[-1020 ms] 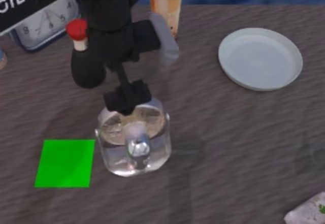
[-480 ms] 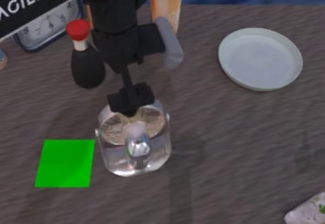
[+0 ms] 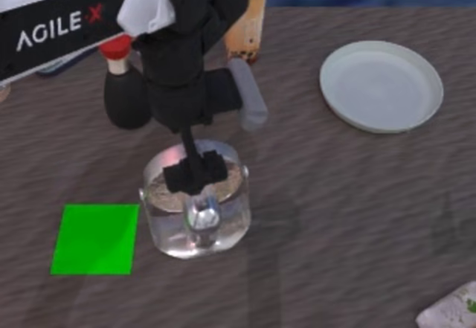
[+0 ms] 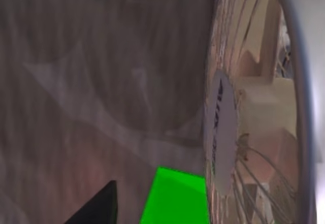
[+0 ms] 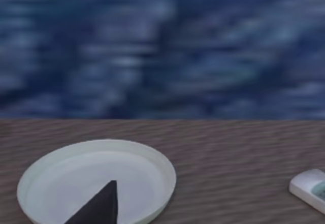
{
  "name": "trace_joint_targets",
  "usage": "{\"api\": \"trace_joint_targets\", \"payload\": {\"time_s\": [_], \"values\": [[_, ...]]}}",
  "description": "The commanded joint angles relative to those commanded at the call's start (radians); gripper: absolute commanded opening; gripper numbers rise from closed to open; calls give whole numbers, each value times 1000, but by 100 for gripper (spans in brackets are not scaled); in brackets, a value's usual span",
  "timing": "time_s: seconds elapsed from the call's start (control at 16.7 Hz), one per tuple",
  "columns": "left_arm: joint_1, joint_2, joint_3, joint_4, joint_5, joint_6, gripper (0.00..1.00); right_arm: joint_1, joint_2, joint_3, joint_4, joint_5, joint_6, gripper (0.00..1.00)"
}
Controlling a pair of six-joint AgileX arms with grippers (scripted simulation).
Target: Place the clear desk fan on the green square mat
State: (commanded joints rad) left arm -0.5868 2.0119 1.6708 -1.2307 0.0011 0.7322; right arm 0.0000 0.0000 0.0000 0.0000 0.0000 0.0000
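Note:
The clear desk fan (image 3: 197, 227) stands upright on the table, just right of the green square mat (image 3: 95, 239). My left gripper (image 3: 195, 173) hangs over the fan's top edge, open, with the housing between its jaws. In the left wrist view the fan's grille and silver hub (image 4: 221, 127) fill one side. One black fingertip (image 4: 99, 209) shows apart from the fan, with the mat (image 4: 177, 198) beyond; the other finger is hidden. My right arm is outside the top view; its wrist view shows one black fingertip (image 5: 101, 206), the gripper open and holding nothing.
A white round plate (image 3: 381, 85) lies at the back right, also seen as the plate (image 5: 96, 183) in the right wrist view. A dark red-capped bottle (image 3: 123, 97) and an orange cup (image 3: 249, 15) stand behind the fan. A white object (image 3: 454, 309) sits at the front right corner.
My left arm has come forward and down, bringing its gripper from behind the fan's top onto it. The fan and mat have not moved.

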Motion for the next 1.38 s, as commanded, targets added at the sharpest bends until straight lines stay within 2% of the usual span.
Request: {"api": "trace_joint_targets", "payload": {"time_s": [0.12, 0.9, 1.38], "values": [[0, 0, 0, 0, 0, 0, 100, 0, 0, 0, 0, 0, 0, 100], [0, 0, 0, 0, 0, 0, 2, 0, 0, 0, 0, 0, 0, 100], [0, 0, 0, 0, 0, 0, 0, 0, 0, 0, 0, 0, 0, 100]]}}
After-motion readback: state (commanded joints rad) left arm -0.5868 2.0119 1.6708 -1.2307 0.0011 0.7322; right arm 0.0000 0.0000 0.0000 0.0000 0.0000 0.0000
